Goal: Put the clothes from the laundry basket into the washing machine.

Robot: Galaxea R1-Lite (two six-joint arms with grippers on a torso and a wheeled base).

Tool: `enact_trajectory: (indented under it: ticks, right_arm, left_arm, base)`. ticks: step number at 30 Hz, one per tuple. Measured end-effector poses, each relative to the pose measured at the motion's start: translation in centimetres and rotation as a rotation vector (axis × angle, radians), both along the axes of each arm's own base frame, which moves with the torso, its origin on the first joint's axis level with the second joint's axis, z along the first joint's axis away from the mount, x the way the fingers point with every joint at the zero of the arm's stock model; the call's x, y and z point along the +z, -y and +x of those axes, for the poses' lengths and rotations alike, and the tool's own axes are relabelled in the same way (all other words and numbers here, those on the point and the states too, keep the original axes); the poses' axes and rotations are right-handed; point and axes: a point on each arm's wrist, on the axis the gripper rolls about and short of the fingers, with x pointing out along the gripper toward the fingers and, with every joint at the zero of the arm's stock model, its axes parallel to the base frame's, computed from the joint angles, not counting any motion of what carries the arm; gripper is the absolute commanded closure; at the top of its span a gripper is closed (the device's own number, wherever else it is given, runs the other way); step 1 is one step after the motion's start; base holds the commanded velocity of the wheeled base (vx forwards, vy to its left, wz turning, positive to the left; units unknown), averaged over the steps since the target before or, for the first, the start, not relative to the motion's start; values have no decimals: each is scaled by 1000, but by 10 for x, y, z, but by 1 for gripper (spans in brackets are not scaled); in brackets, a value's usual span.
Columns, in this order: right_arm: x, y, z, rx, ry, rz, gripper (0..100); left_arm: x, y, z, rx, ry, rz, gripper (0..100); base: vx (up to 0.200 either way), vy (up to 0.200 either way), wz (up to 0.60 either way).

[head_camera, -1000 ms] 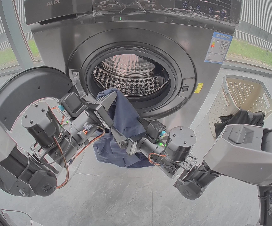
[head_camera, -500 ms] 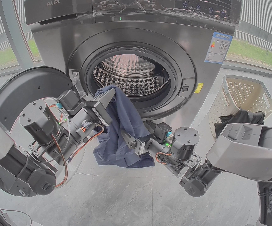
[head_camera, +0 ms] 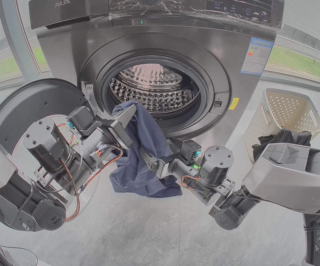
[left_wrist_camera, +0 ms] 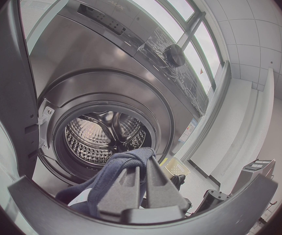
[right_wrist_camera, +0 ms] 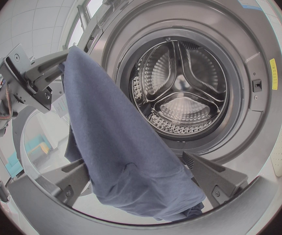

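Navy garment [head_camera: 145, 145] pinched in the left gripper [head_camera: 130, 109], hanging just before the washing machine's [head_camera: 75, 52] open drum. Right gripper [right_wrist_camera: 134, 159] spread wide either side of the drooping cloth. Farther right, laundry basket [head_camera: 289, 108] with a dark garment [head_camera: 285, 137] over its rim.

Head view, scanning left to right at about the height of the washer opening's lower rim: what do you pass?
In order: open washer door → navy garment → yellow sticker → laundry basket.
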Motion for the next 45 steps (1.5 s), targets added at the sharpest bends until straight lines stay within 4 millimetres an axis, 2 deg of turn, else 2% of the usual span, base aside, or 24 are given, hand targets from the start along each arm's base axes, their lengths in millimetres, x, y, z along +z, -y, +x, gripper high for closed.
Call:
enact_trajectory:
  ticks: [4, 5, 15, 20, 26, 28, 36, 37, 45]
  right_arm:
    - [1, -3, -1, 7, 3, 8, 0]
    - [2, -3, -2, 9, 6, 13, 100]
    - [5, -9, -8, 30, 12, 24, 100]
    - [13, -1, -16, 29, 5, 15, 100]
    - [46, 27, -29, -1, 32, 29, 100]
    - [57, 45, -33, -24, 35, 29, 100]
    - [83, 89, -54, -56, 55, 40, 100]
    - [87, 93, -57, -57, 60, 45, 100]
    - [113, 119, -85, -47, 116, 82, 100]
  left_arm:
    - [-1, 0, 0, 1, -3, 2, 100]
    - [-1, 0, 0, 1, -3, 2, 100]
    - [-1, 1, 1, 1, -2, 1, 100]
    - [-3, 0, 2, 3, -7, 6, 100]
    - [-7, 0, 2, 0, -22, 16, 100]
    - [-11, 0, 0, -9, -38, 14, 100]
    - [-20, 3, -9, -61, -80, 31, 100]
    - [-20, 4, -11, -70, -84, 34, 0]
    - [-42, 6, -36, -178, -162, 110, 0]
  base:
    - [0, 0, 0]
    - [0, 0, 0]
    - [0, 0, 0]
    - [0, 0, 0]
    - [0, 0, 0]
    - [0, 0, 0]
    - [0, 0, 0]
    - [0, 0, 0]
    - [0, 0, 0]
